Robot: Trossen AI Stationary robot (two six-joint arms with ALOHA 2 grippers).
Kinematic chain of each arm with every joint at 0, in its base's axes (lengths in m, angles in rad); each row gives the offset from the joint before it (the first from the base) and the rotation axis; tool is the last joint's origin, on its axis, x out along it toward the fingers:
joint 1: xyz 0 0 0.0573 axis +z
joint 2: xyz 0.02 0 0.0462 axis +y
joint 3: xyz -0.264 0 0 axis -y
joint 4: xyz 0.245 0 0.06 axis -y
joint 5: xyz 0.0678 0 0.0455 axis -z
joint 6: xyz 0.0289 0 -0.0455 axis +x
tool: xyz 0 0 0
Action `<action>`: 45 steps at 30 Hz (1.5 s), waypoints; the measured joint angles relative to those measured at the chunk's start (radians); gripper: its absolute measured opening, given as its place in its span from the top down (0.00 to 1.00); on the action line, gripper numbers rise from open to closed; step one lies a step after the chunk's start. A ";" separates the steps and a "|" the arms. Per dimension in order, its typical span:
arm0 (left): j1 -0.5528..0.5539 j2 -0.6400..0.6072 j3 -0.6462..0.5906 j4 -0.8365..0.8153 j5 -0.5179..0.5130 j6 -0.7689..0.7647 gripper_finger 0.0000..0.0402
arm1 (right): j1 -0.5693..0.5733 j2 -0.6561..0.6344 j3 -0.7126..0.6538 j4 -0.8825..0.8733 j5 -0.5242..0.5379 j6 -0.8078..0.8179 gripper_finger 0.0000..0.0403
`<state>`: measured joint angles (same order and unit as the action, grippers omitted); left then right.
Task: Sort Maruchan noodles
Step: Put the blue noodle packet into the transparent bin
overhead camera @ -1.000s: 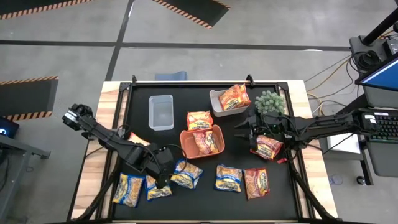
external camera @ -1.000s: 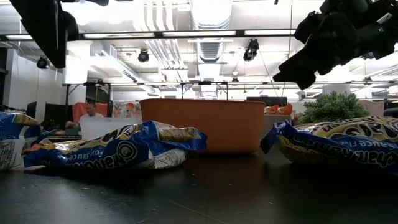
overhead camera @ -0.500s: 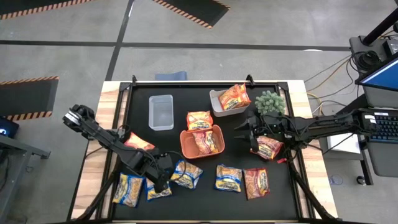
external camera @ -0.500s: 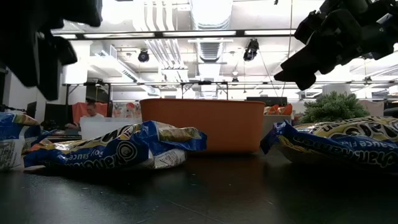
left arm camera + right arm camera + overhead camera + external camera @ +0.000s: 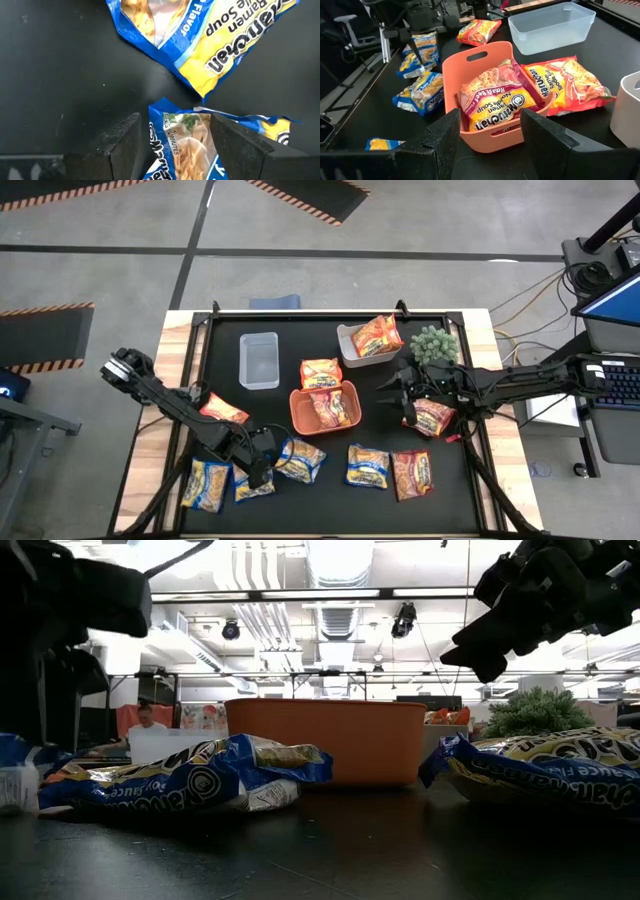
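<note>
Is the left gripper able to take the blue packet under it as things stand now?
Probably yes. The left gripper is open, with a finger on each side of the blue packet's end. Nothing lies between them; the neighbouring blue packet sits clear.

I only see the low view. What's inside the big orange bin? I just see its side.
Observer: A red Maruchan packet lies inside the orange bin.
Operator: What's the dark thing on my left doing?
Observer: That's the left gripper. It's open, with a finger on either side of a blue packet.
Operator: And the one up top on my right?
Observer: That's the right gripper. It's open and holds nothing, and it hangs between the orange bin and a second red packet.
</note>
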<state>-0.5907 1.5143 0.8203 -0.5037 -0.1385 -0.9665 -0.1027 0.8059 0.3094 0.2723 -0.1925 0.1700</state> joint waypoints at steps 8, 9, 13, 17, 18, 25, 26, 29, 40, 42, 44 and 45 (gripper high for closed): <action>0.000 -0.001 -0.067 0.062 0.026 -0.029 0.48 | 0.000 0.000 0.000 -0.002 -0.002 0.002 0.52; 0.000 -0.001 -0.072 0.063 0.026 -0.033 0.50 | 0.000 0.000 0.000 -0.002 -0.002 0.002 0.52; 0.000 -0.001 -0.078 0.066 0.026 -0.037 0.62 | 0.000 0.000 -0.001 -0.002 -0.002 0.006 0.52; 0.000 -0.001 -0.076 0.062 0.028 -0.030 0.79 | 0.000 0.000 -0.001 -0.002 -0.002 0.005 0.52; 0.000 -0.001 -0.075 0.061 0.029 -0.030 0.84 | 0.000 0.000 -0.001 -0.002 -0.002 0.005 0.52; -0.001 -0.002 -0.056 0.055 0.017 -0.012 0.98 | 0.000 0.000 -0.001 -0.003 -0.002 0.005 0.52; -0.002 -0.002 -0.049 0.044 -0.017 -0.013 0.99 | 0.000 0.000 -0.001 -0.003 -0.002 0.005 0.52; -0.001 -0.006 -0.024 -0.047 -0.161 -0.058 1.00 | 0.000 0.000 -0.001 -0.004 -0.002 0.005 0.52; -0.010 -0.029 0.056 -0.406 -0.423 -0.331 1.00 | 0.000 0.000 -0.001 -0.004 0.001 0.006 0.52; -0.008 -0.036 0.062 -0.408 -0.435 -0.350 1.00 | 0.000 0.000 -0.001 -0.004 0.001 0.006 0.52; -0.010 -0.040 0.070 -0.406 -0.481 -0.368 1.00 | 0.000 0.000 -0.001 -0.005 0.001 0.006 0.52; -0.015 -0.042 0.077 -0.407 -0.516 -0.375 1.00 | 0.000 0.001 -0.001 -0.005 0.001 0.006 0.52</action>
<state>-0.6061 1.4718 0.8970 -0.9108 -0.6541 -1.3412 -0.1025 0.8066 0.3084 0.2676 -0.1913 0.1757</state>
